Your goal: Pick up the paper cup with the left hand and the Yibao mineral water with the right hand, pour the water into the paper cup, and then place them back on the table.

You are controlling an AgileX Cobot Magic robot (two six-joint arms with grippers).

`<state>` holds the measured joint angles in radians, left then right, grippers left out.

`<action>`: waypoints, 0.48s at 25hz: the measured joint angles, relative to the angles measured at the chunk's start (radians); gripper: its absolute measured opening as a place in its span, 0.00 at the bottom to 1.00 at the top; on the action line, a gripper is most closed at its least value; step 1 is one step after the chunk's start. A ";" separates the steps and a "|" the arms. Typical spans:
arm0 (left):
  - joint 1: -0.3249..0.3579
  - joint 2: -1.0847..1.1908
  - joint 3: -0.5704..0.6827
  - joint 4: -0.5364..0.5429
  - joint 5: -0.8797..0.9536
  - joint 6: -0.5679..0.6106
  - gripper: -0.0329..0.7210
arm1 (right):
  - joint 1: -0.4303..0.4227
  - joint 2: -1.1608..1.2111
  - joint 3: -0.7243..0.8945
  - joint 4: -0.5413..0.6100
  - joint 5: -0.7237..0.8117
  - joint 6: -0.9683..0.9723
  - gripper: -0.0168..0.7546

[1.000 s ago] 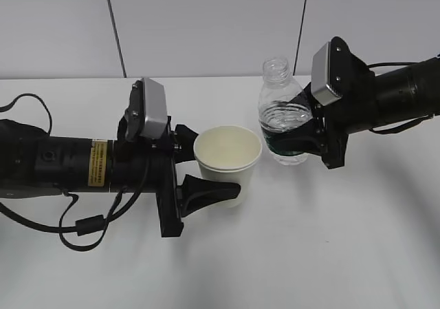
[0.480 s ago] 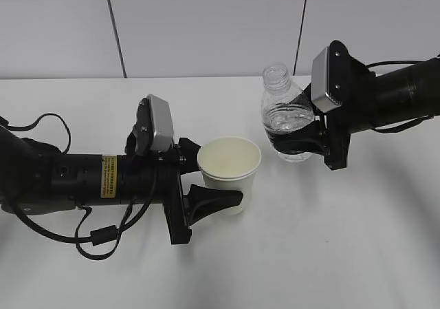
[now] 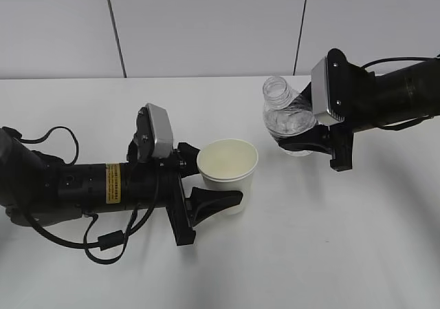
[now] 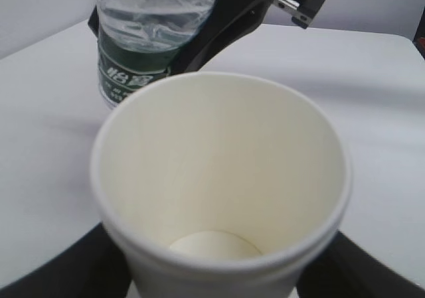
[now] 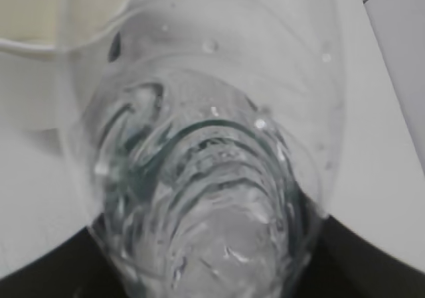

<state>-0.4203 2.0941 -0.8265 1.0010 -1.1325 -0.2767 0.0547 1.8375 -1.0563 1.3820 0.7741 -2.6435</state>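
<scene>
1. Nearest to me, the left arm (image 3: 82, 185) lies low across the white surface (image 3: 330, 247), its yellow sticker (image 3: 112, 183) facing out and a grey camera box (image 3: 157, 131) on top.
2. Its end effector (image 3: 206, 182) is closed around the cup (image 3: 227, 173): one black finger (image 3: 216, 200) presses the near side of the cup wall, the other is mostly hidden behind the cup.
3. The cup stands upright with its mouth open. I cannot tell whether its base rests on the surface or sits just above it.
4. From the left wrist camera the cup (image 4: 222, 192) looks dry inside, with the cream bottom showing bare.
5. Just beyond the cup and to its right, the bottle (image 3: 287, 120) is held off the surface by the right end effector (image 3: 302, 140), whose black fingers pinch it around the lower body, over the green label.
6. The bottle is tilted, its capless neck (image 3: 275, 87) leaning toward the cup side, though the mouth is not over the cup rim. Water sits in the lower part.
7. In the right wrist camera the bottle (image 5: 212, 165) fills the picture, with the cup rim (image 5: 66, 26) at the upper left.
8. The right arm (image 3: 392, 96) reaches in from the right edge, carrying its own camera box (image 3: 324, 92).
9. Farthest back stands the grey panelled wall (image 3: 206, 27).
</scene>
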 joint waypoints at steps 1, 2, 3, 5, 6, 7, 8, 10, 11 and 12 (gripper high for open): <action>0.000 0.000 0.000 0.000 0.000 0.000 0.61 | 0.000 0.000 0.000 0.000 0.000 -0.012 0.59; 0.000 0.000 0.000 -0.001 -0.001 0.001 0.61 | 0.000 0.000 0.000 0.000 -0.001 -0.017 0.59; 0.000 0.000 0.000 -0.003 -0.001 0.005 0.61 | 0.002 0.000 0.000 0.000 -0.002 -0.022 0.59; 0.000 0.000 0.000 -0.003 0.000 0.014 0.61 | 0.006 0.000 0.000 0.000 -0.013 -0.040 0.59; 0.000 0.000 0.000 -0.002 -0.001 0.019 0.61 | 0.014 0.000 0.000 0.000 -0.028 -0.048 0.59; 0.000 0.000 0.000 0.002 0.000 0.021 0.61 | 0.025 0.000 0.000 0.000 -0.044 -0.051 0.59; -0.001 0.000 0.000 0.003 0.000 0.024 0.61 | 0.033 0.000 0.000 0.000 -0.061 -0.054 0.59; -0.002 0.000 0.000 0.004 0.000 0.024 0.61 | 0.053 0.000 0.000 0.000 -0.091 -0.058 0.59; -0.002 0.000 0.000 0.006 0.000 0.024 0.61 | 0.061 0.000 0.000 0.000 -0.103 -0.058 0.59; -0.002 0.000 0.000 0.008 0.000 0.024 0.61 | 0.069 0.000 0.000 0.000 -0.122 -0.058 0.59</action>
<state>-0.4223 2.0941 -0.8265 1.0086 -1.1329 -0.2527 0.1233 1.8375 -1.0563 1.3820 0.6525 -2.7018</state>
